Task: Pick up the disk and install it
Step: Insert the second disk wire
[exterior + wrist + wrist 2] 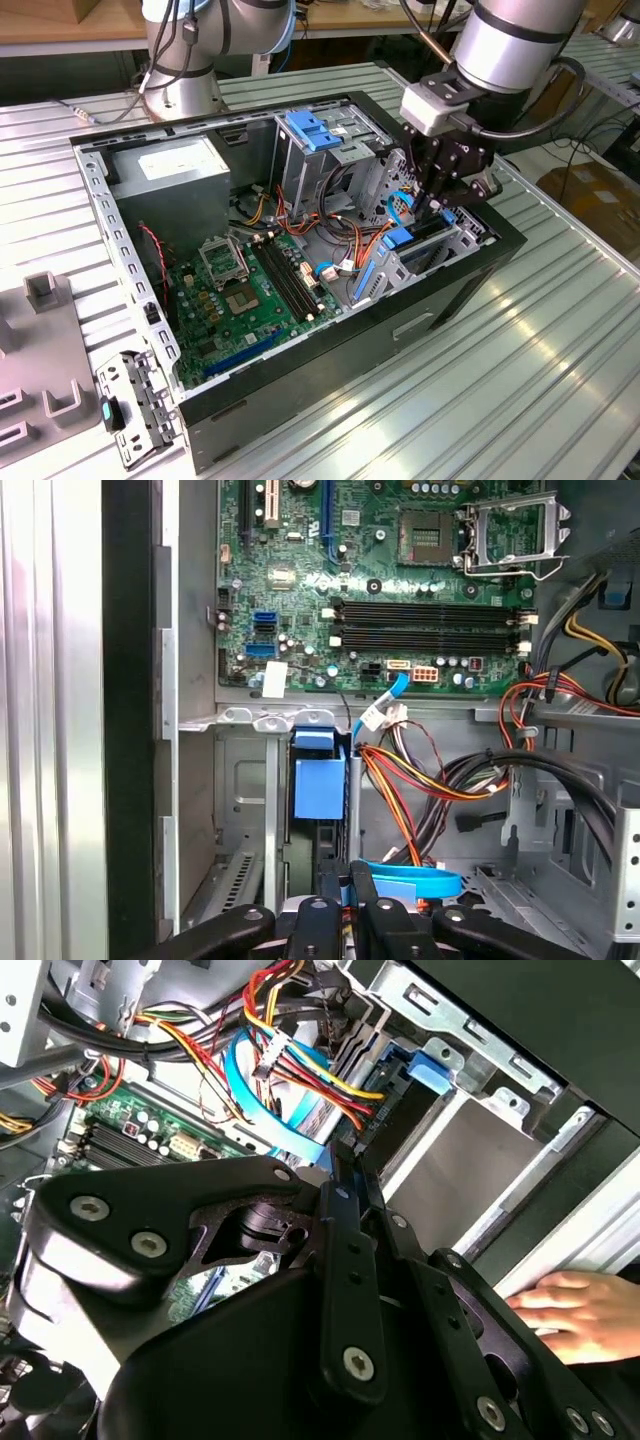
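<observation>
The disk [400, 238] stands on edge in the drive bay at the case's front corner, on the exterior view's right. Its blue end tab faces the motherboard. In the first wrist view the disk [318, 790] lies straight ahead of my gripper [343, 920], blue tab farthest away and dark body nearer. My gripper [440, 210] hangs right over the bay with its black fingers nearly shut and most likely something between them. Whether the tips touch the disk's edge cannot be made out. In the second wrist view the blue tab of the disk [430, 1065] shows beyond the gripper [340, 1175].
The open computer case [330, 340] lies on a slatted metal table. Inside are the motherboard [250, 290], power supply [175, 165], a light-blue latch plate [310, 130] and bundled cables [340, 235] beside the bay. A person's hand [570, 1310] rests outside the case. Grey fixtures [45, 340] sit at the left.
</observation>
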Tool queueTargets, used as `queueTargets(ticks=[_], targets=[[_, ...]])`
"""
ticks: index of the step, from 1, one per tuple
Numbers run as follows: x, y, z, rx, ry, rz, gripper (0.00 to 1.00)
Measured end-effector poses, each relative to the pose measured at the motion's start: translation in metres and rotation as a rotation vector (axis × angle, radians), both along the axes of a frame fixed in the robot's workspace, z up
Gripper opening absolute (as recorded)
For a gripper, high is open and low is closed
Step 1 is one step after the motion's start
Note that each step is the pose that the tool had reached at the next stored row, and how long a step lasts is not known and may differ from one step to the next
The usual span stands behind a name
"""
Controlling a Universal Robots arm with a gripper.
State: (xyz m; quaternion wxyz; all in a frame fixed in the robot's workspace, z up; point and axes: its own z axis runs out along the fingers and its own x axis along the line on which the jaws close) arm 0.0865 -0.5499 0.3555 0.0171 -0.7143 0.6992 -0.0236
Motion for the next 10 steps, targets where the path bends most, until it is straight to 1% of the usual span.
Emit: queueTargets(ticks=[2,3,4,5,7,8,9,10], targets=[[-0.0002,-0.0003,-0.0001,0.0006,-0.0061,0.000,0.16],[-0.0004,-0.0004,-0.0002,0.0009,-0.0103,0.000,0.16],[-0.0007,-0.0005,-0.0002,0.0009,-0.0118,0.000,0.16],[-0.0007,-0.0007,-0.0006,0.0015,-0.0121,0.000,0.16],[-0.0009,-0.0025,-0.0009,0.0032,-0.0121,0.000,0.16],[-0.0009,-0.0047,-0.0011,0.0060,-0.0121,0.000,0.16],[-0.0009,-0.0058,-0.0012,0.0085,-0.0121,-0.001,0.16],[-0.0009,-0.0067,-0.0014,0.0128,-0.0121,-0.002,0.16]])
